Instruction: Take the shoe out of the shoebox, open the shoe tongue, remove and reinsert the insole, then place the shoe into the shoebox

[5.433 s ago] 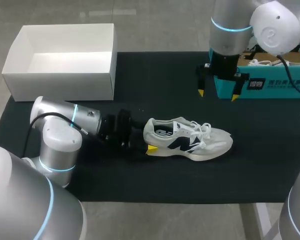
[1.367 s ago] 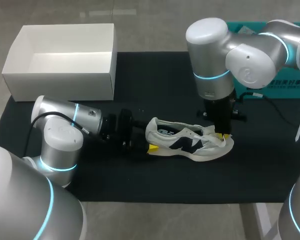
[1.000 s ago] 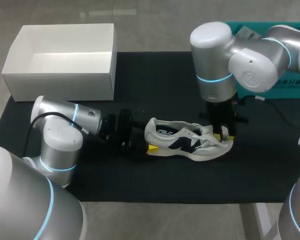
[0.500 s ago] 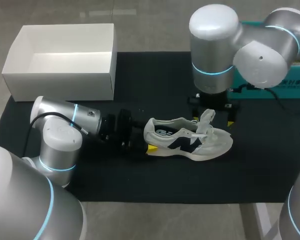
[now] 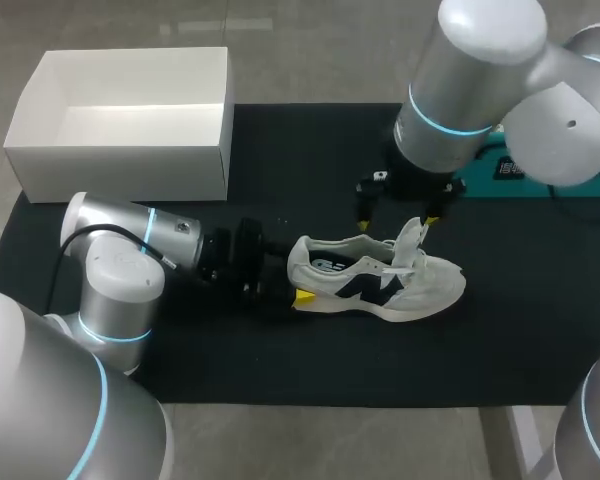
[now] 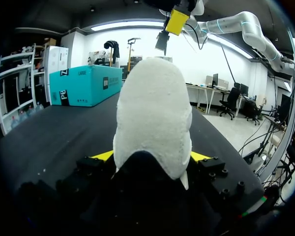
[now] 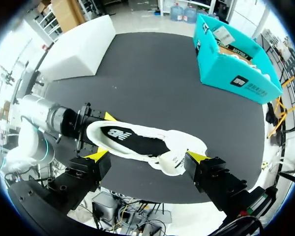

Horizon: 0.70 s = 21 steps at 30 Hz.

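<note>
A white sneaker with a dark side logo (image 5: 380, 278) lies on its sole on the black mat, toe pointing right. My left gripper (image 5: 285, 288) is shut on its heel; in the left wrist view the white heel (image 6: 152, 123) fills the space between the yellow fingertips (image 6: 102, 156). The tongue (image 5: 412, 240) stands lifted, with the laces loose. My right gripper (image 5: 395, 218) hangs open just above the tongue, touching nothing. In the right wrist view the right gripper (image 7: 147, 156) is over the shoe, and the dark insole (image 7: 132, 140) shows inside.
An open white shoebox (image 5: 130, 120) sits at the back left of the mat. A teal box (image 7: 231, 59) stands at the back right, mostly hidden behind my right arm in the head view. Bare black mat (image 5: 330, 370) lies in front of the shoe.
My right gripper let go of the tongue, opened wide and rose back from the shoe. The tongue now stands up. The left arm and the shoe stayed put.
</note>
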### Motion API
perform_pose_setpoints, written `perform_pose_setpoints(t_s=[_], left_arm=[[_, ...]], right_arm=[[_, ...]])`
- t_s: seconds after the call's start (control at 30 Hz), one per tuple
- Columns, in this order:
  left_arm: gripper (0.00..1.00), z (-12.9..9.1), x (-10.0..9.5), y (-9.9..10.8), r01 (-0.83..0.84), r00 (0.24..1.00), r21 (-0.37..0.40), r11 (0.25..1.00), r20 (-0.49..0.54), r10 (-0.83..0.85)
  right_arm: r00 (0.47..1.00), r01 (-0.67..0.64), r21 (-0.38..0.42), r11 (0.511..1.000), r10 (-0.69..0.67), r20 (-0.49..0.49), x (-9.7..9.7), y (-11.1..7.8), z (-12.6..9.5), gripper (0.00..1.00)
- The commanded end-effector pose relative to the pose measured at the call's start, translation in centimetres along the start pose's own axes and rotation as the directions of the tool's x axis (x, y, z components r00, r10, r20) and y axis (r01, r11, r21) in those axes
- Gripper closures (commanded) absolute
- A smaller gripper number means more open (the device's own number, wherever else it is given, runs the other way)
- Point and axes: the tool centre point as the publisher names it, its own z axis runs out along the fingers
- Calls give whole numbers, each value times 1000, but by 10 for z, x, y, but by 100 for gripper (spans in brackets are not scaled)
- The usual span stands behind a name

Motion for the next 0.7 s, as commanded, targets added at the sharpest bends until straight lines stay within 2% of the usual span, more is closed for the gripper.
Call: perform_pose_setpoints(t_s=[0.03,0.07,0.1,0.7], left_arm=[[100,0,0,1,-1,1000,2,1000,2,1],[100,0,0,1,-1,1000,2,1000,2,1],[100,0,0,1,-1,1000,2,1000,2,1],[100,0,0,1,-1,1000,2,1000,2,1]], right_arm=[[620,753,84,652,-662,-422,17,6,12,0],[595,778,99,620,-677,-432,20,5,13,0],[594,782,112,613,-679,-431,21,5,14,0],[594,782,112,613,-679,-431,21,5,14,0]])
